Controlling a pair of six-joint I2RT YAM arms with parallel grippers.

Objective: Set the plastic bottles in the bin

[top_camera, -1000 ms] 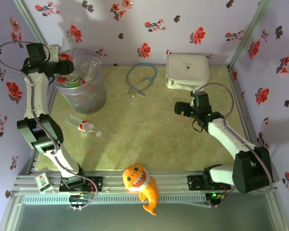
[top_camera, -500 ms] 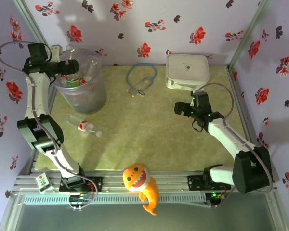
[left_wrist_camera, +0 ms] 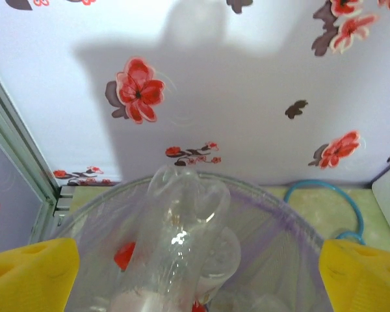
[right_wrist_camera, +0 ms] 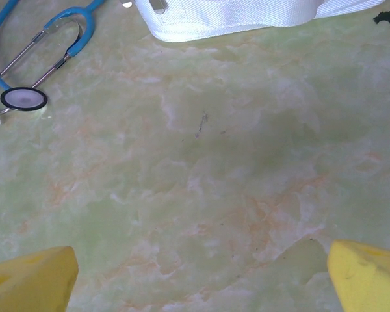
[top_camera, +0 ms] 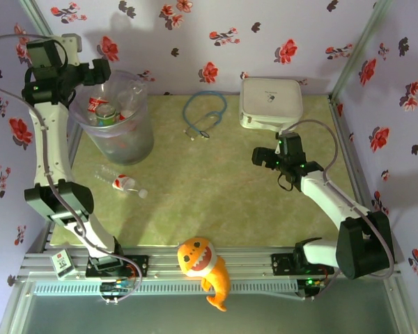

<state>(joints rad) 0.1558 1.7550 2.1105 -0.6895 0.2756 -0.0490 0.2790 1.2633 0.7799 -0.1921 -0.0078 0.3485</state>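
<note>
Drop looks done: left gripper point(top_camera: 96, 71) over bin point(top_camera: 125, 142), right gripper point(top_camera: 265, 158), both spread, empty. Next: 1 bottle point(top_camera: 123, 182), left edge of table point(top_camera: 216, 209).

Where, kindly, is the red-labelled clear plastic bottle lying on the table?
In the top view, the bottle lies at left, just in front of the round greyish bin.

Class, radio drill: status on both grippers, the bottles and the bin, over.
Left gripper open above bin. Right gripper open, empty, over table. Bottles in bin; one bottle on table beside it. Stethoscope aside, not blocking.
</note>
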